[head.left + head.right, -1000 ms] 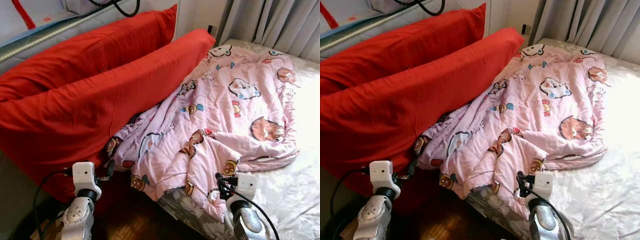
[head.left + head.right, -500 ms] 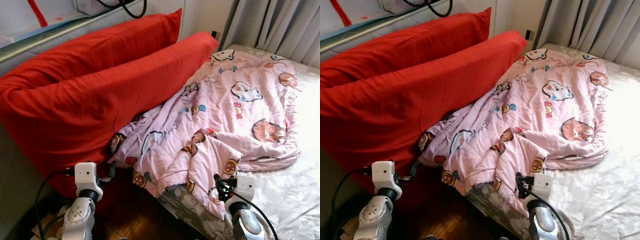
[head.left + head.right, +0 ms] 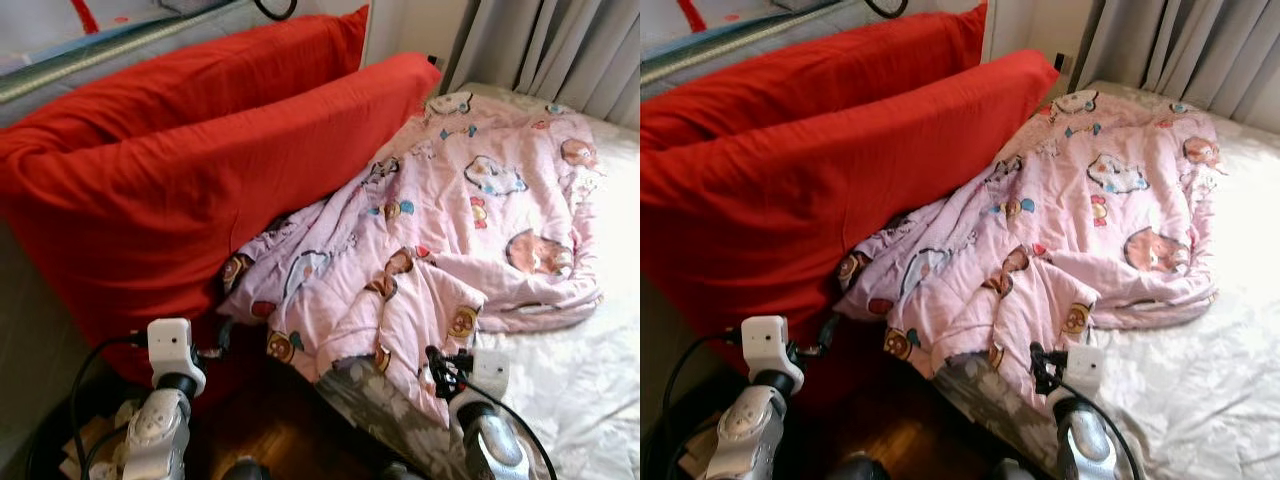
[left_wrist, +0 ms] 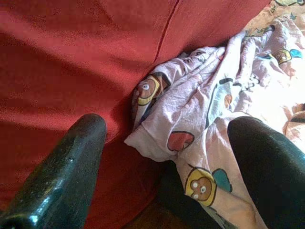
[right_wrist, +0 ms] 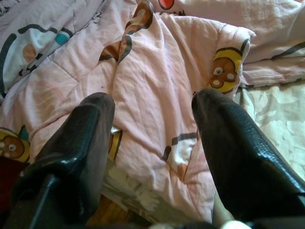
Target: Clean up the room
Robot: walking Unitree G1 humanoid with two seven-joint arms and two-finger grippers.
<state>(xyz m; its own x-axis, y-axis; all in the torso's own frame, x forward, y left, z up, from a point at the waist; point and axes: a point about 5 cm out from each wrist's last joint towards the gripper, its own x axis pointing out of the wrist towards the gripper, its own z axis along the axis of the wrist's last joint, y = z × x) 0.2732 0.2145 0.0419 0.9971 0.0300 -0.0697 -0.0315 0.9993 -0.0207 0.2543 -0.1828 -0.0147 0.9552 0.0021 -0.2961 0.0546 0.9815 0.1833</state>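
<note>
The crumpled pink cartoon-print quilt (image 3: pixel 450 240) lies bunched across the bed with the pale floral sheet (image 3: pixel 570 380), one corner spilling off the near edge against the long red fabric cushions (image 3: pixel 200 170). Both the left gripper (image 4: pixel 162 167) and the right gripper (image 5: pixel 152 157) hover spread wide near that corner, holding nothing. If either closes on a single loose fold, the quilt would likely drag unevenly and slide to the dark wooden floor (image 3: pixel 270 435), or catch the sheet beneath.
</note>
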